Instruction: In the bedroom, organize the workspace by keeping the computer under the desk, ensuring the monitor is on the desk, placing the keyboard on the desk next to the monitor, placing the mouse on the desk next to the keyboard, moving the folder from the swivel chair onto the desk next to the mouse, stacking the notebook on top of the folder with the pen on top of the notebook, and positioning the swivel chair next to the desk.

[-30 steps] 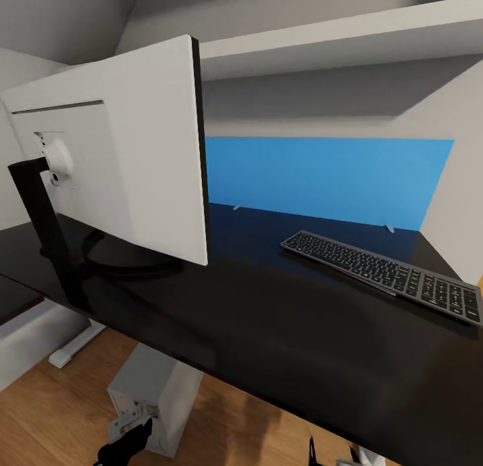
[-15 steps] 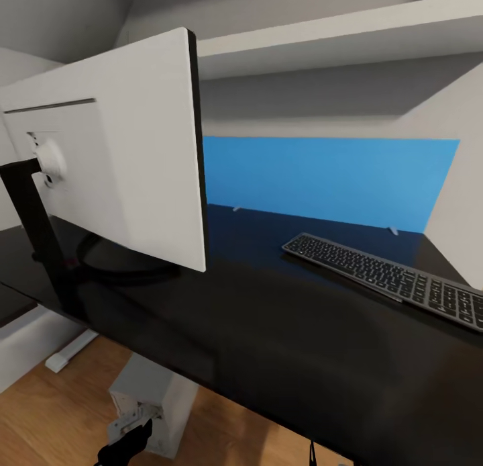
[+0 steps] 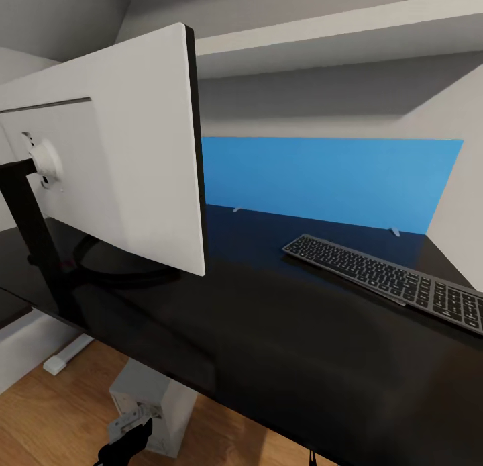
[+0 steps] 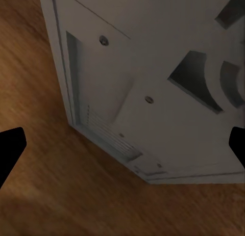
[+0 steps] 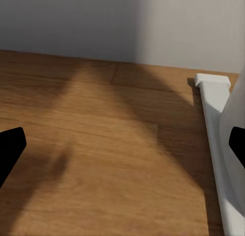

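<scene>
The glossy black worktop (image 3: 282, 332) carries the monitor (image 3: 114, 164), white back showing, and the keyboard (image 3: 389, 281) near the blue back panel (image 3: 335, 180). The computer (image 4: 153, 83) stands on the wooden floor (image 5: 102, 159) beneath. Left hand (image 4: 122, 144) and right hand (image 5: 122, 149) are both released.

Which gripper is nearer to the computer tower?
Left. The left gripper hangs open in front of the computer's back panel, with a gap between them. The right gripper is over bare wooden floor beside a white desk foot.
</scene>
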### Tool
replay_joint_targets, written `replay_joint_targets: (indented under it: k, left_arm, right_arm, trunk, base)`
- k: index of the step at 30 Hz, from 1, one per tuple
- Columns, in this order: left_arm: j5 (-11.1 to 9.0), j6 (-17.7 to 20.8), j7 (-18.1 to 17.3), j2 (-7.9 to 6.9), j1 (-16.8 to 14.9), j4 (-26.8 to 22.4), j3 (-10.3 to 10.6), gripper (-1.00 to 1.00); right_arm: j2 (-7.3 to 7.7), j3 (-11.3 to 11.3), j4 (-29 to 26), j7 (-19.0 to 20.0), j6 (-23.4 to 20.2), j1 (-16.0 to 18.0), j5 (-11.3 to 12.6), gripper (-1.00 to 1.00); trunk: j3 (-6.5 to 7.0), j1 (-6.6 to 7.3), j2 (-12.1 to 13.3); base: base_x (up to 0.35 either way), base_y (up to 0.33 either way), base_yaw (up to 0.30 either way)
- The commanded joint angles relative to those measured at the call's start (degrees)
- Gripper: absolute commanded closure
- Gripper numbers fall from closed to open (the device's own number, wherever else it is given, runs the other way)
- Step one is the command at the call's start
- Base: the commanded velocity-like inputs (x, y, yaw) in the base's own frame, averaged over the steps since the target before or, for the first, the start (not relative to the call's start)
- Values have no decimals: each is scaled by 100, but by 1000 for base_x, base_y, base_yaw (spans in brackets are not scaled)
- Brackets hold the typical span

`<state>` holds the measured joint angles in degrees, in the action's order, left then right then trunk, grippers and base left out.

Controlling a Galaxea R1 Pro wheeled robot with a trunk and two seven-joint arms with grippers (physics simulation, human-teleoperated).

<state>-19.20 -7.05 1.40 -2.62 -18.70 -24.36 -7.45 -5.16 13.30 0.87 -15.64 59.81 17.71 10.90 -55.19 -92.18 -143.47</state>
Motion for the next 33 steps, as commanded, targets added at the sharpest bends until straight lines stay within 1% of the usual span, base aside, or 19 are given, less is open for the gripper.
replay_joint_targets:
  k: [1,13,22,33]
  left_arm:
    - [-58,-16,10,-2,-2,2,16,-100]
    - [-58,-16,10,-2,-2,2,16,-100]
    - [-58,-16,10,-2,-2,2,16,-100]
    - [-58,-16,10,-2,-2,3,16,-100]
  right_arm:
    - [-2,50,9,-5,19,5,53,-100]
    - [-2,50,6,-5,19,4,55,-100]
    - [-2,50,2,-7,19,6,53,-100]
    - [-2,52,5,-9,19,4,53,-100]
  trunk:
    - [-5,1,-2]
    - [-5,1,-2]
    - [-5,1,-2]
    - [-5,1,-2]
  base:
    - [2,0,0]
    - [2,0,0]
    - [92,0,0]
    - [16,0,0]
